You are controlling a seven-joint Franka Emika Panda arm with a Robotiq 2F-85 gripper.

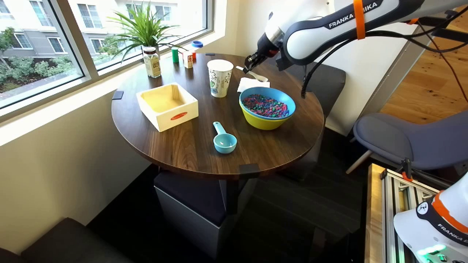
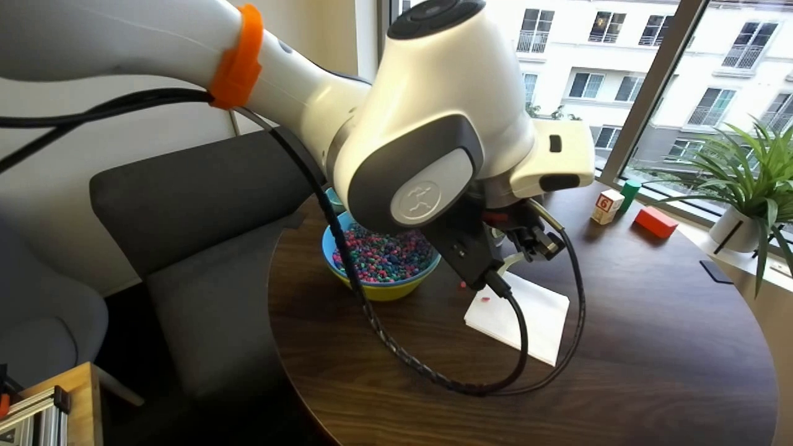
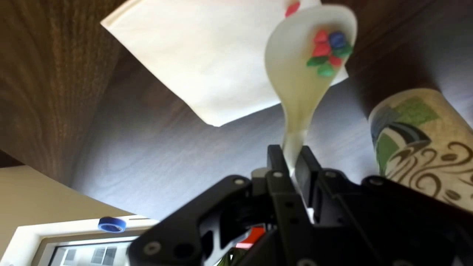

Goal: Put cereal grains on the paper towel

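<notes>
Your gripper (image 3: pixel 291 153) is clamped on the spoon (image 3: pixel 299 90), grains (image 3: pixel 325 51) bunched toward one edge, so get it squarely over the towel (image 3: pixel 214 62) before you tip, low and slow.

Free tabletop (image 2: pixel 644 347) beside paper towel (image 2: pixel 540 311), tall cup (image 1: pixel 220 81) and bowls (image 1: pixel 265 123) nearby

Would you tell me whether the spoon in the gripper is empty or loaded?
Lightly loaded: the wrist view shows several red, green and blue cereal grains in the spoon.
</notes>
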